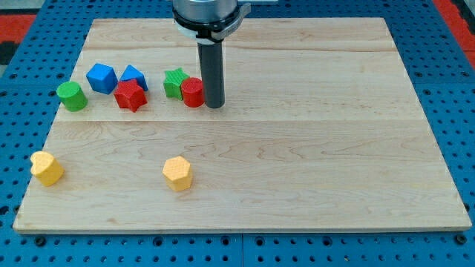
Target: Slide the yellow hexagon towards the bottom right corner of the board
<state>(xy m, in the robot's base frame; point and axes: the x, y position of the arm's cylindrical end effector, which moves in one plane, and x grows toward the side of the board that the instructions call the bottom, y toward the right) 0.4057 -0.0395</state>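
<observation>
Yellow hexagon (pixel 177 173): pale yellow, faceted, seen low on the worktop (pixel 334 148), left of centre, near the view's bottom edge.
Other yellow block (pixel 47 168): set close to the view's left edge; its shape cannot be told.
Open room: bare wood is seen across the view's right half to the bottom right corner.
Far row: green cylinder (pixel 72 96), blue cube (pixel 102 78), red star (pixel 130 96), a second blue block (pixel 134 75) partly hidden behind it, green star (pixel 175 81), red cylinder (pixel 193 92).
End effector: a plain rod without jaws; my tip (pixel 214 105) is placed just beside the red cylinder, well apart from the hexagon.
Cut off: the arm's upper part.
</observation>
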